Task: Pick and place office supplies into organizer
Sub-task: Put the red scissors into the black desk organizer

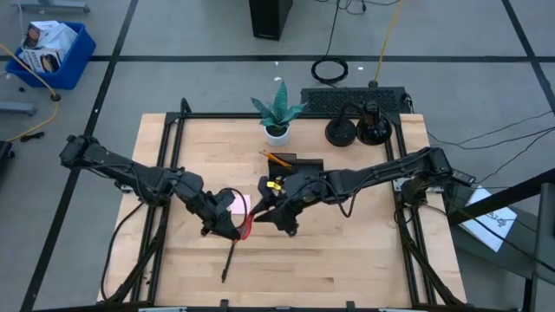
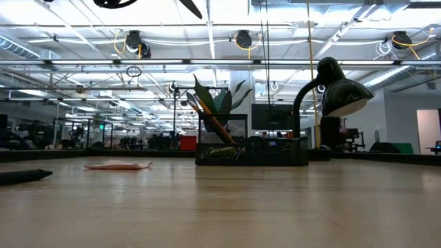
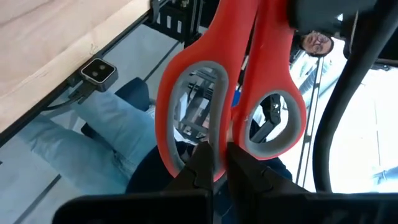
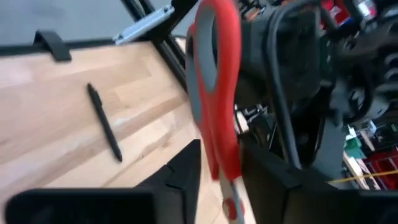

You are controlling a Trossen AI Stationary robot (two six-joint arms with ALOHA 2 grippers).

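The red-handled scissors (image 1: 245, 227) are in the air between my two grippers, above the table's middle. My left gripper (image 1: 227, 224) is shut on them. My right gripper (image 1: 279, 218) is open, one finger on each side of the scissors (image 4: 217, 93). The pink sticky-note pad (image 1: 236, 204) lies flat under the arms. A black pen (image 1: 228, 260) lies nearer the table's near edge. The black organizer (image 1: 299, 163) stands farther back with orange pencils (image 2: 210, 120) leaning in it. Little of my grippers shows in the low view. My left gripper pinches the rim of one red handle loop (image 3: 216, 152) between its two fingers. The scissors (image 3: 230, 93) are lifted clear of the table and stick out past the fingertips. My right gripper straddles the scissors' handle (image 4: 224, 149); whether its fingers (image 4: 186, 171) touch it, I cannot tell.
A potted plant (image 1: 279, 113), a desk lamp (image 2: 331, 89) and a keyboard (image 1: 351, 100) stand along the far edge. A person sits just beyond the table's edge (image 3: 93, 137). Bare wood lies toward the near right corner (image 1: 364, 260).
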